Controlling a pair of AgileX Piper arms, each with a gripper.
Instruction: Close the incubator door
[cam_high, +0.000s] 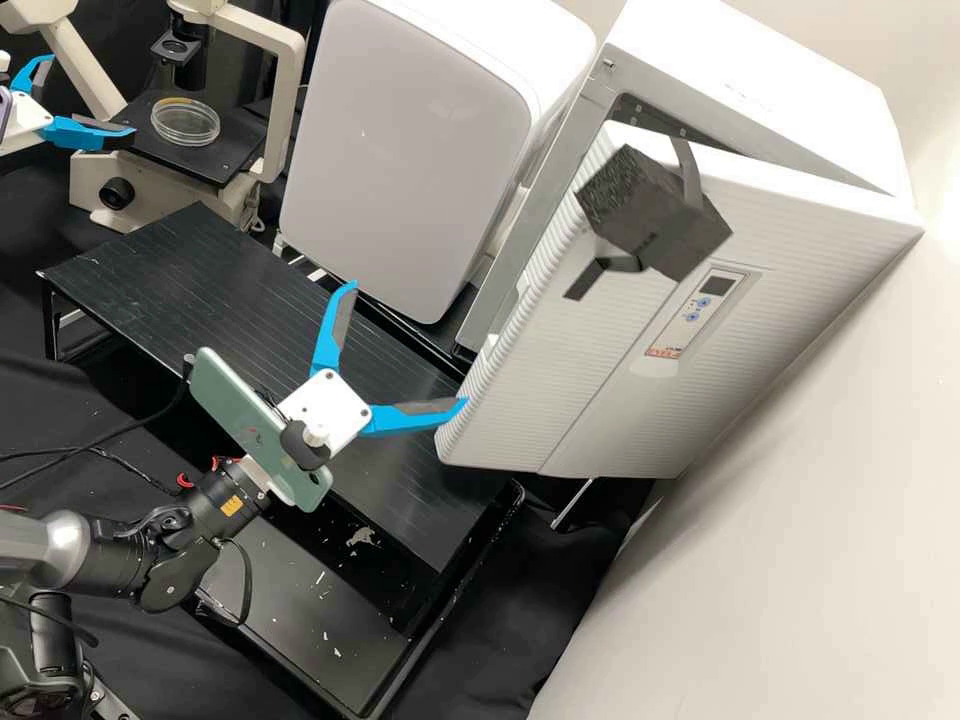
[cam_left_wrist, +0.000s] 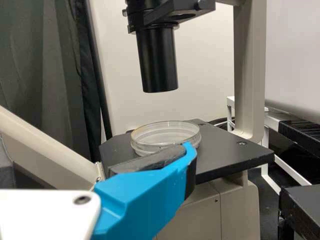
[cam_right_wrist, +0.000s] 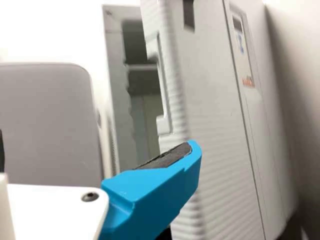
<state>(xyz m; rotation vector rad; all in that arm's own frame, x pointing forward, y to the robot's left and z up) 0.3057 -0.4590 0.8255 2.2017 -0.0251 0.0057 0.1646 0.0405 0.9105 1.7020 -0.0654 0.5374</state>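
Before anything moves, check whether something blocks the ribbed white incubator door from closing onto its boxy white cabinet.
Nothing visible stands in the gap between the door and the cabinet. The rough black block sits on the door's outer face, so it seems unlikely to get in the way.

Open gap between incubator door (cam_high: 600, 380) and incubator body (cam_high: 700, 75)

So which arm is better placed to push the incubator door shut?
Right, I'd say: the right gripper hangs open beside the ajar door, while the left gripper is by the microscope.
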